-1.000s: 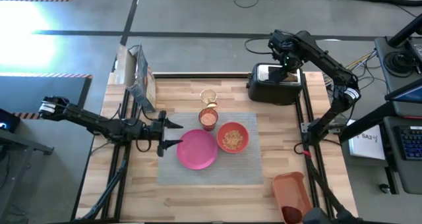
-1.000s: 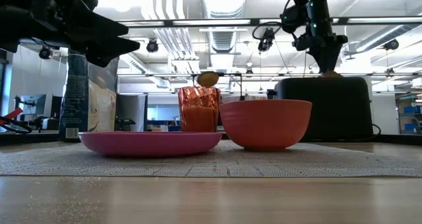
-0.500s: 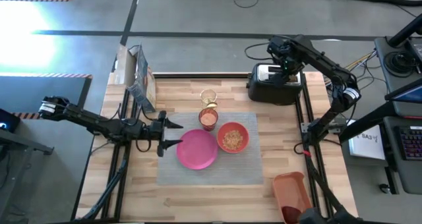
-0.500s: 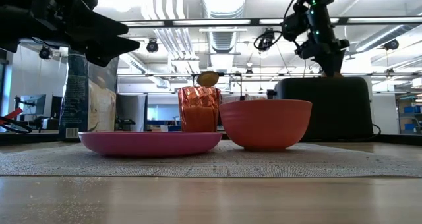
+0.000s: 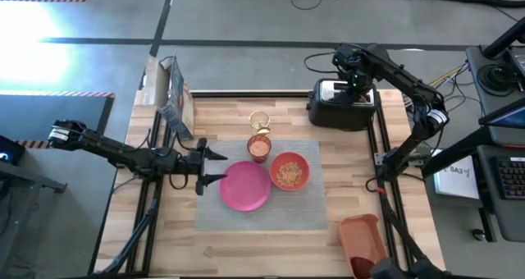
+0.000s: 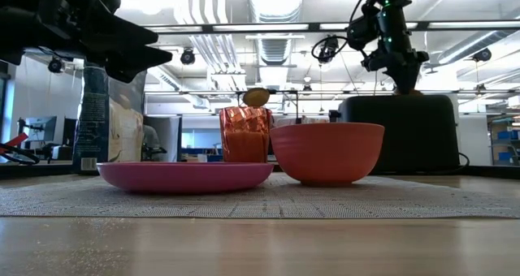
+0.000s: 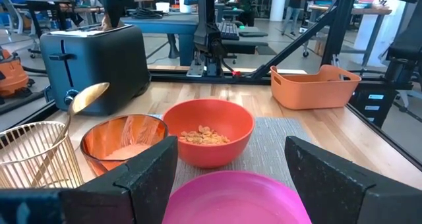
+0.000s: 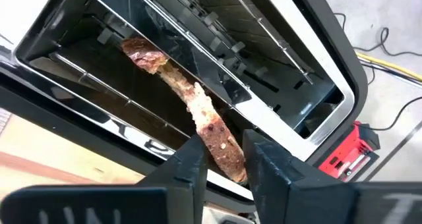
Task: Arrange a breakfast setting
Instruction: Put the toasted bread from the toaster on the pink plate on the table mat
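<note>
— Above the black-and-silver toaster, what is the right hand doing?
— Its fingers pinch the brown toast slice standing in the slot.
— And the left hand?
— Spread wide beside the round pink plate on the grey woven placemat.

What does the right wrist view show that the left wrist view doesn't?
Only the right wrist view shows the toast in the toaster slot, with the right gripper closing around its end. Only the left wrist view shows the pink plate, orange bowl, orange cup, spoon and tray. Both show the toaster.
</note>
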Robot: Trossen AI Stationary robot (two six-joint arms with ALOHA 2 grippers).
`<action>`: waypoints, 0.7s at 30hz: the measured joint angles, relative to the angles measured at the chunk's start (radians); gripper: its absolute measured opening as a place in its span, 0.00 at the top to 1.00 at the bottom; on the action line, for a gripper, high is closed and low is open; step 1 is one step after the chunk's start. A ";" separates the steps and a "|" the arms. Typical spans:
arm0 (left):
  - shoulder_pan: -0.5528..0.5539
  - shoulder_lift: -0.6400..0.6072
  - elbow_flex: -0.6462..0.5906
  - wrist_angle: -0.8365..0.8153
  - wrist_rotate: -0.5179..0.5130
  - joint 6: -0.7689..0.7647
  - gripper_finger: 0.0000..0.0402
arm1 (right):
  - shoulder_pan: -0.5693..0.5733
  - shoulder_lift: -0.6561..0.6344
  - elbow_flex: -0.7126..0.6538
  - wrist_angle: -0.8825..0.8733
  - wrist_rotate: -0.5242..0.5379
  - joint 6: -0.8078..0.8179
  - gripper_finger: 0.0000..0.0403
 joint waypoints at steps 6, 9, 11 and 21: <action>0.000 0.000 0.000 -0.001 0.000 0.000 0.35 | 0.000 0.000 0.000 0.001 -0.002 -0.015 0.84; 0.000 0.000 0.000 -0.001 0.000 0.000 0.35 | 0.000 0.000 0.000 0.001 -0.003 -0.023 0.87; 0.000 0.000 0.000 -0.001 0.000 0.000 0.35 | 0.000 0.000 0.000 0.001 -0.003 -0.036 0.88; 0.000 0.000 0.000 -0.001 0.000 0.000 0.35 | 0.000 -0.014 0.006 -0.033 -0.003 -0.098 0.92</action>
